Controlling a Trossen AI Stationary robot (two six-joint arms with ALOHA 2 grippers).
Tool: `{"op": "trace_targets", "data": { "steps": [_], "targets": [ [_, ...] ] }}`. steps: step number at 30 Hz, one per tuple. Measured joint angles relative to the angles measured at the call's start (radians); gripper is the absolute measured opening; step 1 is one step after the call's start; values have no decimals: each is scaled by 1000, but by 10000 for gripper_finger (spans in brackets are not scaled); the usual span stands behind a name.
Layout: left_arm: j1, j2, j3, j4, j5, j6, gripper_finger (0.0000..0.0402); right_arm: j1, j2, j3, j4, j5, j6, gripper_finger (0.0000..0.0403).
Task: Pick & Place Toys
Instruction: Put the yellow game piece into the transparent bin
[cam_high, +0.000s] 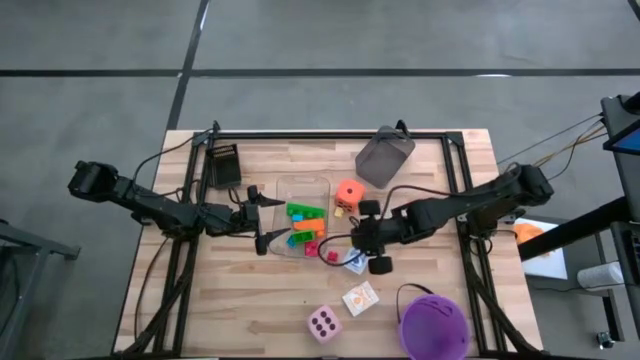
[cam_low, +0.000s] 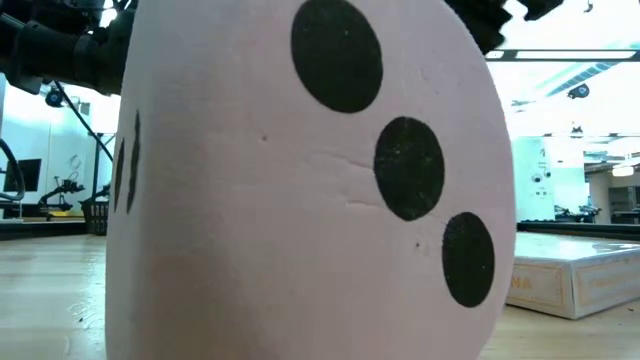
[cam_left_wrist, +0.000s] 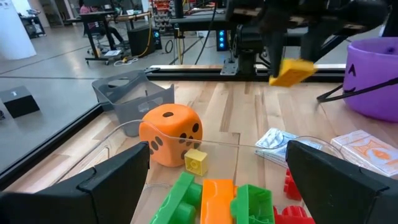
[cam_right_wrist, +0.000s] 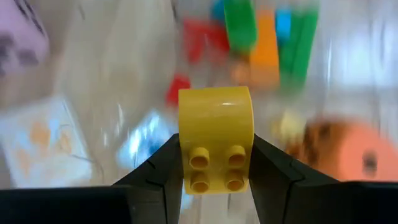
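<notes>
The wooden table (cam_high: 250, 310) carries everything, and the two dark arms reach in from either side toward its middle. At the near right corner stands the purple bucket (cam_high: 434, 322), its far wall cut off in the left wrist view. A grey bin (cam_high: 384, 156) lies tilted near the far edge. The clear tray (cam_high: 300, 187) sits mid-table, its thin walls hard to trace. Inside it lie green bricks (cam_high: 305, 213), an orange brick (cam_left_wrist: 217, 198) and red pieces (cam_high: 311, 248), partly hidden by the left arm's fingers in the left wrist view.

The pink dice (cam_low: 300, 180) stands near the front edge and fills almost the whole low view, hiding the table behind it. The orange dice (cam_high: 348, 192) rests just beside the tray's far right side, with a small yellow brick (cam_left_wrist: 195, 160) against it. A white picture card (cam_high: 360, 298) lies between the pink dice and the bucket; a second card (cam_left_wrist: 277, 142) is half covered.

The left gripper (cam_high: 262, 217) hangs at the tray's left side, its jaws spread wide and holding nothing. The right gripper (cam_high: 366, 243) hovers right of the tray, clamped on a yellow brick (cam_right_wrist: 216, 140), studs facing the camera; everything behind it is blurred.
</notes>
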Motion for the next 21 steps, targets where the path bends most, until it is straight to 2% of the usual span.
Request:
{"op": "trace_targets", "data": {
  "steps": [5,10,13,21],
  "targets": [
    [0,0,0,0,0,0,376,-28,13,-74,353,-25,-143,133],
    [0,0,0,0,0,0,376,-72,44,-160,655,-38,-214,133],
    [0,0,0,0,0,0,376,-105,72,-192,781,-48,-224,133],
    [0,0,0,0,0,1,377,-176,176,-189,917,-93,-228,133]
  ]
}}
